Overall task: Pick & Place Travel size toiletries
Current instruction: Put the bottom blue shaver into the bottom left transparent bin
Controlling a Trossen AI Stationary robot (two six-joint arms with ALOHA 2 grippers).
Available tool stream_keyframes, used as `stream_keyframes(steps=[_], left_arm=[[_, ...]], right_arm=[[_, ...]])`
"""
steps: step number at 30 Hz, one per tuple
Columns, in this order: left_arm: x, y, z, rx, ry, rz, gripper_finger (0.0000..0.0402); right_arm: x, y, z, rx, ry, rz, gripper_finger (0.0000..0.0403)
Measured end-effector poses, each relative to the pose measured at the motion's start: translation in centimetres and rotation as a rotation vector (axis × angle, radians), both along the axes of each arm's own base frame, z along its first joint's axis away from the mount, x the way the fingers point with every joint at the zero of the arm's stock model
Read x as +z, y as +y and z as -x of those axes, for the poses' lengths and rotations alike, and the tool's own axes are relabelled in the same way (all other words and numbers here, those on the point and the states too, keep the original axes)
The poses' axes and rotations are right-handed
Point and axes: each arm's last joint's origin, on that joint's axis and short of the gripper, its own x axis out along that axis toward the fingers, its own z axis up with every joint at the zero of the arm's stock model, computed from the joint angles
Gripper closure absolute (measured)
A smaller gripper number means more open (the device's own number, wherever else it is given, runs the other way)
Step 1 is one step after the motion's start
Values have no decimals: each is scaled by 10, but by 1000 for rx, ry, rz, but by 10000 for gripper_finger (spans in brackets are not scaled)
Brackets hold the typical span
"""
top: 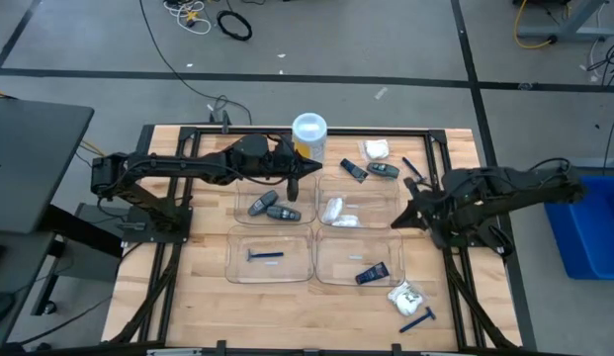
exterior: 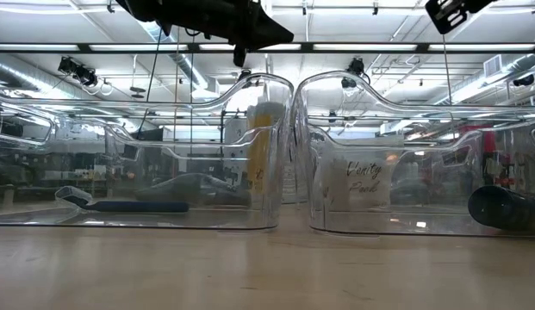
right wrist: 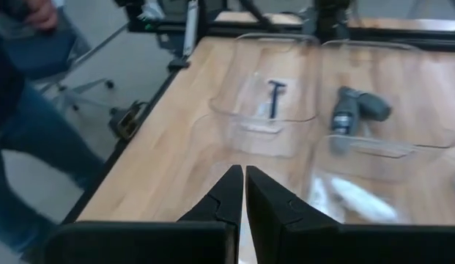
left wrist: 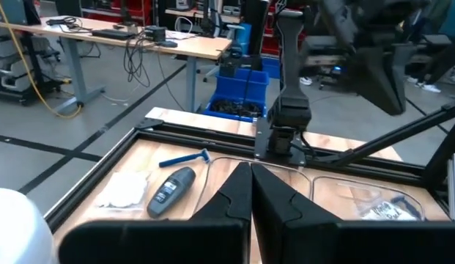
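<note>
Left gripper point(top: 294, 186): fingers together, empty, over the far-left tray point(top: 272, 201), likely after a drop.
Right gripper point(top: 397, 222): together, empty.
Grey sticks point(top: 272, 207): two sorted in that tray, another still on the table.
Loose packet point(top: 406, 296), razor point(top: 417, 320): on the table, awaiting pickup.

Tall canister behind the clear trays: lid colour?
White lid on a yellow canister; clearest in the high view.

Grey concrete floor point(top: 405, 40) with loose cables point(top: 234, 24); a blue bin point(top: 593, 232) beside the table.
</note>
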Motion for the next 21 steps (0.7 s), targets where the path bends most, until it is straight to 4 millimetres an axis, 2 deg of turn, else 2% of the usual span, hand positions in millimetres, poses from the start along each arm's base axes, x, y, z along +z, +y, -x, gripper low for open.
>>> stream_keyframes(steps=[8, 21], left_arm=[[0, -11, -2, -21, -7, 50, 398], [0, -34, -5, -68, -2, 27, 399]], right_arm=[[-8, 18, -3, 123, 74, 27, 379], [-28, 63, -11, 362, 211, 88, 379]])
